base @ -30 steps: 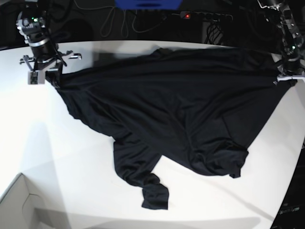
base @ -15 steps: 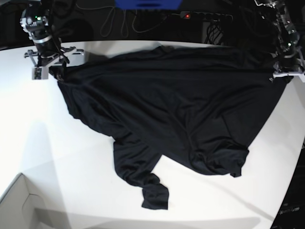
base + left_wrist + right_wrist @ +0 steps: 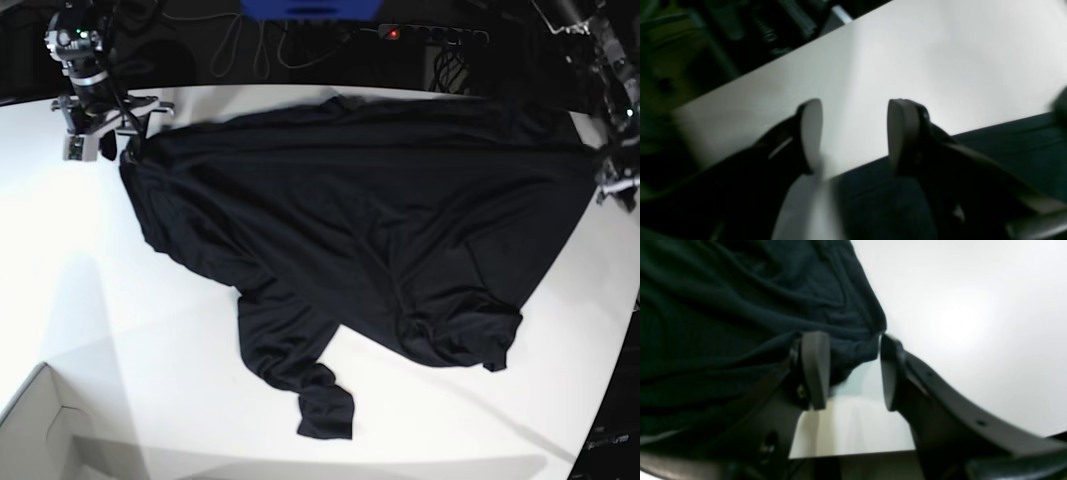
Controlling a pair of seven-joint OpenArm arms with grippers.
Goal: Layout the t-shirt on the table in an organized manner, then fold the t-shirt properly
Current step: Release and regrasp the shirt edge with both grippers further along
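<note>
Black t-shirt (image 3: 370, 240) lies spread across the upper and middle part of the white counter (image 3: 120, 330), mostly flat, hem edge along the top. One sleeve trails down toward lower centre of the base view, the other is bunched at right of centre.

My right claw (image 3: 853, 370), upper left in the base view, stands parted. A cloth corner sits in the gap between the pads, but nothing pinches it. My left claw (image 3: 853, 133), at the far right edge of the base view, is parted too, with bare counter showing between the pads and the shirt's edge just under the right-hand one. Neither holds anything.

Handling, my guess: thin, soft, light, limp fabric. It will sag and drag and won't hold shape, and may slide on the smooth counter. Not fragile. Best to take hold at edges and corners, pinching both layers. The crumpled sleeves need pulling out flat first, then shoulder and hem corners for the fold.
</note>
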